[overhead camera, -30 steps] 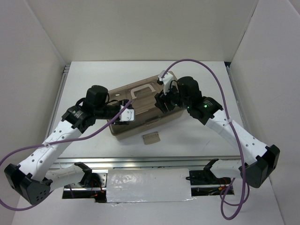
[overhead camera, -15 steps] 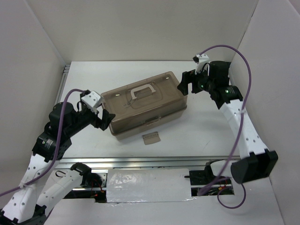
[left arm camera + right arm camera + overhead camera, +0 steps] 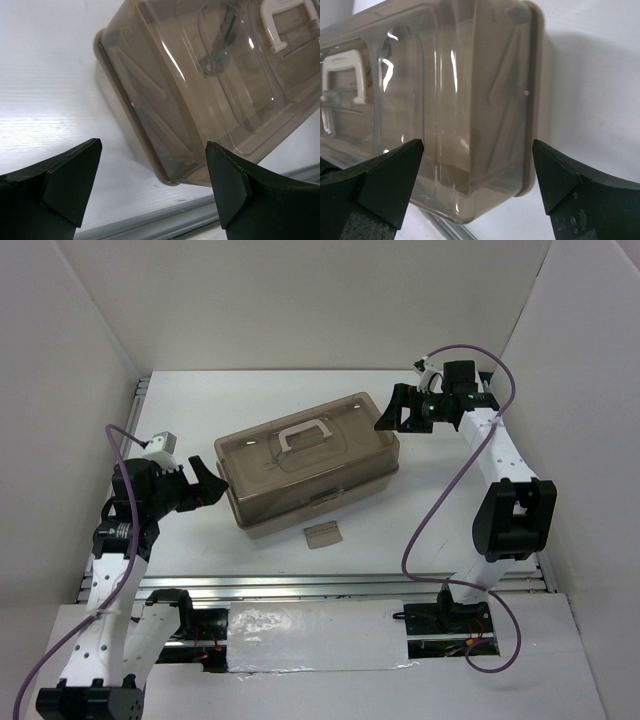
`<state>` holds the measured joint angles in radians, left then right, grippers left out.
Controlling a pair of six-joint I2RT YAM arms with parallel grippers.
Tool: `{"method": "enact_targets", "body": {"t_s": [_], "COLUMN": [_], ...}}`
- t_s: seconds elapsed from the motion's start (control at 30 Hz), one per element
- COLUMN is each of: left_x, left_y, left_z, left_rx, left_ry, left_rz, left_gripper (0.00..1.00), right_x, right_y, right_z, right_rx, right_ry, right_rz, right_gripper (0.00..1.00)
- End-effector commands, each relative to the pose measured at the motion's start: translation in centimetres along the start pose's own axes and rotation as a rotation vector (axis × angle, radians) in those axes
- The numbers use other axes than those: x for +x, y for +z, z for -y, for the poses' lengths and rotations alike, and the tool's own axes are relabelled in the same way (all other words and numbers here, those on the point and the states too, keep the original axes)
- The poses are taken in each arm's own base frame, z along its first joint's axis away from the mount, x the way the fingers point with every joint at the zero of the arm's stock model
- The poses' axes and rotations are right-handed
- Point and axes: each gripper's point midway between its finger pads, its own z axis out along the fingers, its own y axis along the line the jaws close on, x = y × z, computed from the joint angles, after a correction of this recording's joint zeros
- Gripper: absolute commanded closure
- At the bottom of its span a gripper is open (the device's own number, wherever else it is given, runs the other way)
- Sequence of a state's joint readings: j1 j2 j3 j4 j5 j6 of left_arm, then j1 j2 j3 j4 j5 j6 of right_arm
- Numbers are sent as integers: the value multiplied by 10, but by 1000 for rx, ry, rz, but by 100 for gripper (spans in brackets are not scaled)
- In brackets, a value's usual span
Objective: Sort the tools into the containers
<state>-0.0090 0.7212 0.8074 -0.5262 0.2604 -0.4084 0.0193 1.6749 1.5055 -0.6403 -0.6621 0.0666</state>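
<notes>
White table (image 3: 440, 520), white walls on three sides. Beige toolbox (image 3: 310, 465) sits mid-table with its brown lid closed, and a small beige latch piece (image 3: 322, 536) lies just in front of it. Left gripper (image 3: 213, 483) and right gripper (image 3: 385, 410) flank its two ends, fingers spread wide, holding nothing.

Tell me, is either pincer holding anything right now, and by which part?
Nothing is held. The left pincer and the right pincer are both open, one facing each end of the closed toolbox.
</notes>
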Motion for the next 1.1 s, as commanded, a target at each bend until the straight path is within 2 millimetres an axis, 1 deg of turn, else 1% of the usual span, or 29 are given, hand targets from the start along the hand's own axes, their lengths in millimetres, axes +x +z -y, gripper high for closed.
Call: {"method": "enact_targets", "body": {"t_s": [0.0, 0.07, 0.1, 0.13, 0.17, 0.2, 0.23, 0.27, 0.37, 0.4, 0.43, 0.47, 0.5, 0.53, 0.57, 0.6, 0.67, 0.7, 0.73, 0.77, 0.8, 0.83, 0.87, 0.9, 0.93, 0.97, 1.0, 1.03, 1.07], "left_x": [-15, -21, -30, -37, -36, -46, -50, -53, -67, -66, -70, -69, -75, -76, -84, -85, -92, -88, -90, -102, -107, -97, -120, -124, -129, -129, -132, -127, -126], "left_y": [11, 14, 21, 23, 31, 33, 36, 40, 64, 69, 74, 84, 87, 93, 94, 96, 94, 93, 90, 84, 82, 82, 72, 69, 62, 59, 58, 52, 46], "left_z": [37, 51, 52, 55, 55, 60, 62, 64, 64, 64, 62, 58, 59, 55, 56, 54, 55, 50, 49, 51, 46, 32, 30, 21, 8, -4, -23, -35, -47], "left_rx": [303, 406, 436, 462, 482, 521, 541, 555, 565, 566, 565, 561, 567, 558, 555, 550, 539, 510, 489, 468, 426, 345, 304, 256, 166, 118, 7, -68, -120], "left_ry": [-129, -177, -165, -156, -167, -136, -137, -130, -92, -93, -80, -88, -76, -61, -45, -27, -3, 20, 43, 79, 144, 121, 168, 248, 253, 320, 332, 314, 352], "left_rz": [30, 37, 72, 94, 74, 113, 116, 121, 140, 127, 138, 121, 129, 128, 143, 141, 151, 136, 137, 152, 161, 98, 130, 122, 74, 49, 34, -12, -26], "left_gripper": [3, 3, 4, 4, 4, 5, 5, 6, 9, 9, 10, 12, 14, 14, 15, 15, 13, 12, 12, 9, 7, 2, 1, 1, 1, 1, 1, 1, 1], "right_x": [8, 22, 33, 37, 42, 46, 55, 59, 74, 79, 87, 89, 91, 94, 96, 99, 96, 92, 85, 81, 69, 58, 52, 33, 22, 6, -6, -10, -13], "right_y": [5, 8, 10, 10, 10, 9, 11, 11, 10, 10, 11, 9, 9, 7, 6, 6, 0, -2, -9, -14, -21, -34, -44, -59, -78, -95, -118, -129, -151], "right_z": [-17, -17, -18, -18, -21, -24, -23, -25, -34, -37, -36, -43, -43, -46, -47, -44, -44, -43, -46, -48, -48, -57, -61, -68, -73, -78, -77, -73, -74], "right_rx": [-97, -111, -119, -124, -138, -145, -148, -153, -171, -176, -169, -174, -166, -162, -160, -139, -131, -119, -116, -106, -81, -79, -67, -52, -8, 20, 90, 132, 184], "right_ry": [55, 84, 99, 110, 119, 125, 142, 147, 166, 163, 179, 163, 161, 158, 156, 159, 155, 148, 137, 130, 108, 66, 32, -16, -57, -114, -157, -201, -246], "right_rz": [-51, -80, -98, -107, -117, -122, -139, -147, -171, -179, -193, -189, -190, -191, -191, -193, -178, -166, -142, -127, -88, -41, -17, 42, 104, 169, 257, 298, 371], "right_gripper": [4, 9, 10, 13, 14, 15, 17, 22, 32, 34, 38, 40, 42, 44, 43, 37, 31, 22, 18, 13, 1, 0, 0, 0, 0, 0, 0, 0, 0]}}
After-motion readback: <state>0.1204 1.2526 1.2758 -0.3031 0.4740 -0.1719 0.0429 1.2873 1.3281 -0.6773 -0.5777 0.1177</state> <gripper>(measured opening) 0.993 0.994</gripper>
